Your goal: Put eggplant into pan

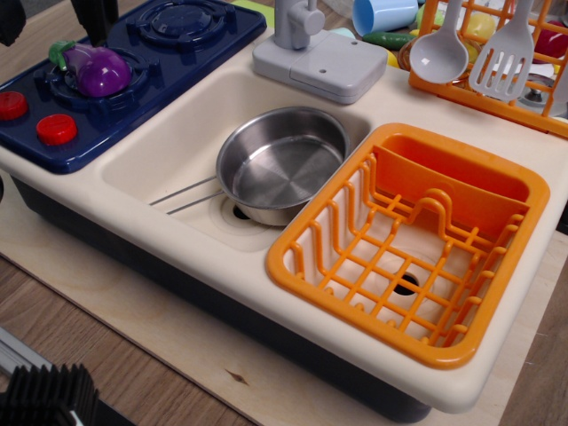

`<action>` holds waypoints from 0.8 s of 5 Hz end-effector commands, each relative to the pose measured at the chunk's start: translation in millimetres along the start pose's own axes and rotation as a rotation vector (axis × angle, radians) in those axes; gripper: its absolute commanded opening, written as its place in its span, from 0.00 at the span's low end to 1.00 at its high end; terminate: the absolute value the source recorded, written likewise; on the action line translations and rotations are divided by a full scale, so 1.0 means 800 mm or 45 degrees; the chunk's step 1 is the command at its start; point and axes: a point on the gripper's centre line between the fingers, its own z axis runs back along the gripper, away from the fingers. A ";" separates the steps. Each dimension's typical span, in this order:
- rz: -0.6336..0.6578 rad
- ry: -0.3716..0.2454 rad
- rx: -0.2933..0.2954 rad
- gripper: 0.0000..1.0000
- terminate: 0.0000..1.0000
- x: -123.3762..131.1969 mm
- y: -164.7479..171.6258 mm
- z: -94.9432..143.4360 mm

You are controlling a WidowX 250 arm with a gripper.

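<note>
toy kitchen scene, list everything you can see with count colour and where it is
glossy purple plastic eggplant: 1, purple with green stem, on the near burner of the stove
round shiny steel pan: 1, silver, empty, in the left sink basin, wire handle pointing left
dark blue toy stove: 1, far left
red round knobs: 2, front of the stove
orange plastic dish rack: 1, empty, in the right basin
grey toy faucet: 1, behind the sink
grey ladle and grey slotted spatula: 1 each, hanging on an orange rack top right
light blue cup: 1, top edge
gripper: dark, partly cropped, above the eggplant
</note>
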 end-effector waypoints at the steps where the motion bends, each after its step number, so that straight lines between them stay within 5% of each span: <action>1: 0.000 0.000 0.000 1.00 0.00 0.000 0.000 0.000; 4: 0.139 -0.101 0.069 1.00 0.00 0.069 0.022 -0.024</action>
